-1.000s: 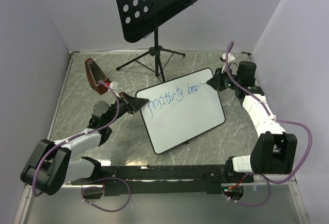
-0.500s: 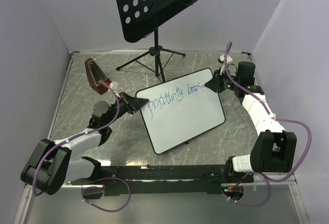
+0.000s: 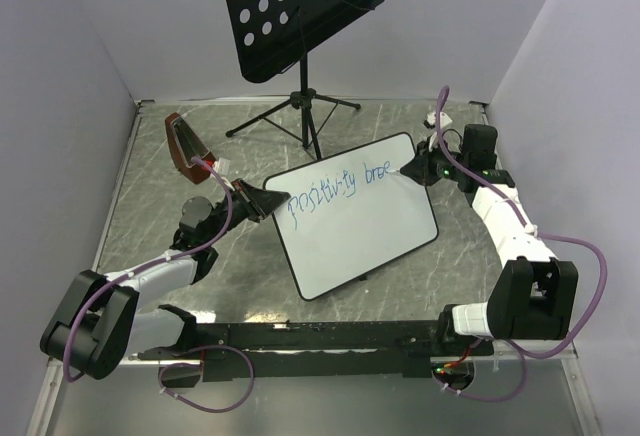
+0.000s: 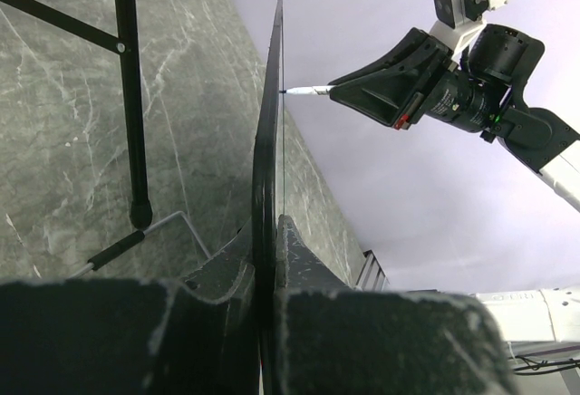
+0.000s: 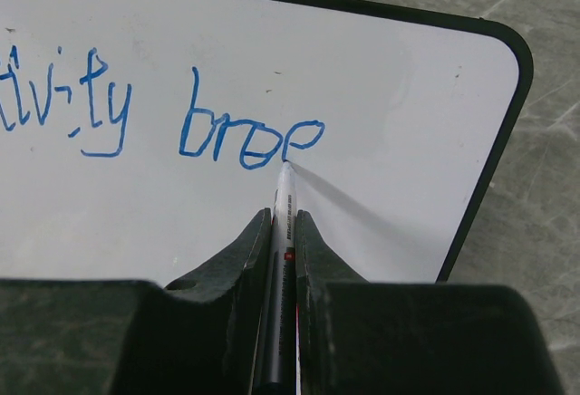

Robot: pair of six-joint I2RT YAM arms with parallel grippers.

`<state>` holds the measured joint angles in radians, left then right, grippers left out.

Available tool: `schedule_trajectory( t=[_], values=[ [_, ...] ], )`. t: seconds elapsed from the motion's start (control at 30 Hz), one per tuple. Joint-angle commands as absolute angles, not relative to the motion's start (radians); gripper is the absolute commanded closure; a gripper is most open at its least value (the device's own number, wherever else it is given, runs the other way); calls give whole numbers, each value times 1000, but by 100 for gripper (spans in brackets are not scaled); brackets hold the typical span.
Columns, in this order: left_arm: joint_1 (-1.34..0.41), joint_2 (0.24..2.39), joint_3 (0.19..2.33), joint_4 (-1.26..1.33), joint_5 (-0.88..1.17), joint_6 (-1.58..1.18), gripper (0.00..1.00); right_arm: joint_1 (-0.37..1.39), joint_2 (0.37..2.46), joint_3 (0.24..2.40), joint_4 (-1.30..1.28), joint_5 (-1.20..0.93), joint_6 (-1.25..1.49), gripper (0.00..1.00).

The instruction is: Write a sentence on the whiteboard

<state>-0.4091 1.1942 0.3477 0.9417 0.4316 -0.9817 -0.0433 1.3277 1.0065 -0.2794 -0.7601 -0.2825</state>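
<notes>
The whiteboard [image 3: 360,231] is tilted up off the table, its left edge clamped in my shut left gripper [image 3: 262,201]. In the left wrist view the whiteboard [image 4: 268,141] shows edge-on between the jaws of the left gripper [image 4: 270,232]. My right gripper [image 3: 415,166] is shut on a white marker [image 5: 284,200], whose tip touches the board at the end of the blue writing. The sentence [image 5: 249,132] reads roughly "positivity bree" in one line [image 3: 335,191]. In the right wrist view the right gripper [image 5: 283,218] pinches the marker's barrel, near the whiteboard's [image 5: 399,78] top right corner.
A black perforated music stand [image 3: 300,6] on a tripod [image 3: 305,111] stands behind the board; one tripod leg [image 4: 127,96] runs close to its back. A red-brown object [image 3: 183,146] lies at the left. Pale walls enclose the marbled table [image 3: 150,216].
The right gripper has moved the marker a little down the board, and the second word has grown from about "bre" to "bree". The left gripper and board have held still.
</notes>
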Motion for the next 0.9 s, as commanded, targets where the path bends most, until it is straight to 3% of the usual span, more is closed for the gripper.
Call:
schedule_trajectory(
  t=[0.0, 0.87],
  values=[
    [-414, 1169, 379, 1045, 468, -925, 99, -66, 1301, 1003, -285, -739, -308, 100],
    [-414, 1186, 385, 1054, 476, -930, 99, -89, 1425, 1154, -146, -713, -179, 100]
  ],
)
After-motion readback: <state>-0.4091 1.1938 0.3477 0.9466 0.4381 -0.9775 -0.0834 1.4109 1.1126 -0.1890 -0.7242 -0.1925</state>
